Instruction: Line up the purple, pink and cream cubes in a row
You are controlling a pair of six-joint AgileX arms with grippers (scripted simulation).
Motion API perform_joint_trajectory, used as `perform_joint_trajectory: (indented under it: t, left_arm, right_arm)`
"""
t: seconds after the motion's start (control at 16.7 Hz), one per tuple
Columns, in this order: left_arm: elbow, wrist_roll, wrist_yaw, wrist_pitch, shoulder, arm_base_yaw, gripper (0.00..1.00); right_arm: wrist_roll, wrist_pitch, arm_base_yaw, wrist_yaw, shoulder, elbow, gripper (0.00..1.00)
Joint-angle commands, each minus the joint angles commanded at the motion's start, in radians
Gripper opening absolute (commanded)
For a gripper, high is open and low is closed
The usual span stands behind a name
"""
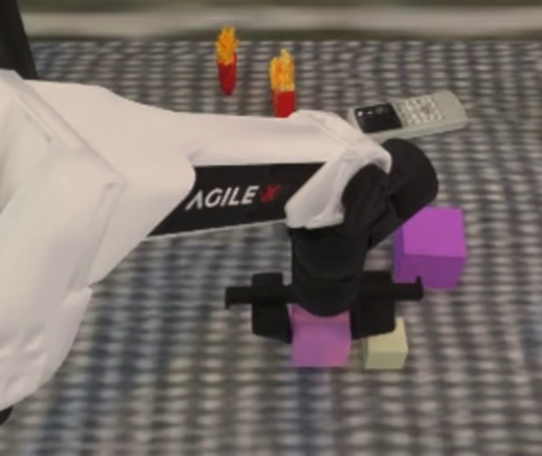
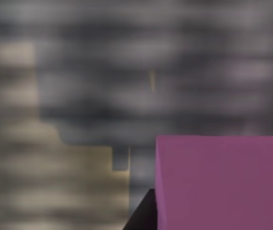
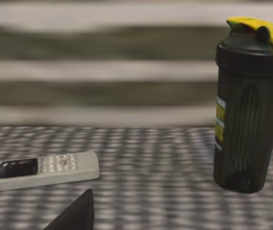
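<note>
My left arm reaches across the table, and its gripper (image 1: pixel 320 318) stands over the pink cube (image 1: pixel 320 340) with a black finger on each side, shut on it. In the left wrist view the pink cube (image 2: pixel 222 184) fills the near corner, and one fingertip (image 2: pixel 143 213) lies against its edge. The small cream cube (image 1: pixel 385 347) sits right beside the pink one, on its right. The larger purple cube (image 1: pixel 430 245) rests farther back and to the right, apart from both. Of my right gripper only one dark fingertip (image 3: pixel 79 213) shows, well off to the side, with nothing held.
Two red fries cartons (image 1: pixel 226 62) (image 1: pixel 282 87) stand at the back. A grey phone handset (image 1: pixel 409 114) (image 3: pixel 45 170) lies behind the purple cube. A black shaker bottle with a yellow lid (image 3: pixel 249 105) appears only in the right wrist view.
</note>
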Motion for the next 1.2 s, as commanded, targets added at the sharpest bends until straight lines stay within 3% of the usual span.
perform_joint_trajectory:
  t: [0.72,1.2]
  left_arm:
    - [0.000,0.000,0.000,0.000,0.000,0.000,0.98]
    - [0.000,0.000,0.000,0.000,0.000,0.000,1.00]
  right_arm:
    - [0.000,0.000,0.000,0.000,0.000,0.000,1.00]
    - [0.000,0.000,0.000,0.000,0.000,0.000,1.00]
